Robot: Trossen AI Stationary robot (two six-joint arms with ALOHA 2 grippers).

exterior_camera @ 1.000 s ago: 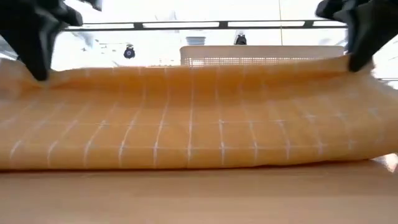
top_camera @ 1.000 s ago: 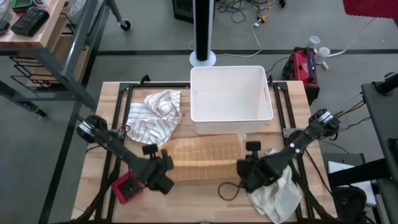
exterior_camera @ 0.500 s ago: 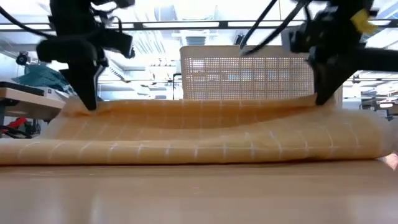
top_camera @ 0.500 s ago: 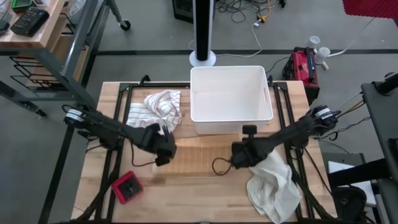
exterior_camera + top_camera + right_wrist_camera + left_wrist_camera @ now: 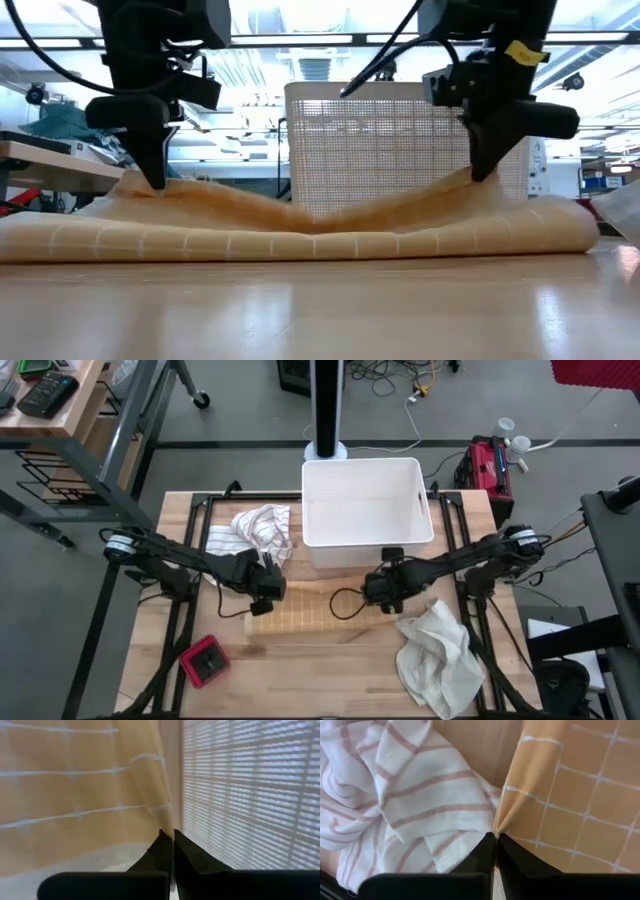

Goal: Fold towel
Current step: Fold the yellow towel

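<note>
White bin walling the far side, striped cloth crowding left, near tabletop open

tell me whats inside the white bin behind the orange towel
From above, the white bin shows only bare white floor and walls; nothing lies in it. The near inner wall, by the orange towel, is hidden from that angle, and the low view sees only its perforated side.

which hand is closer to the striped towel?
Left. The left hand pinches the orange towel right beside the striped towel; the right hand holds the orange towel's other corner, by the white bin.
</note>
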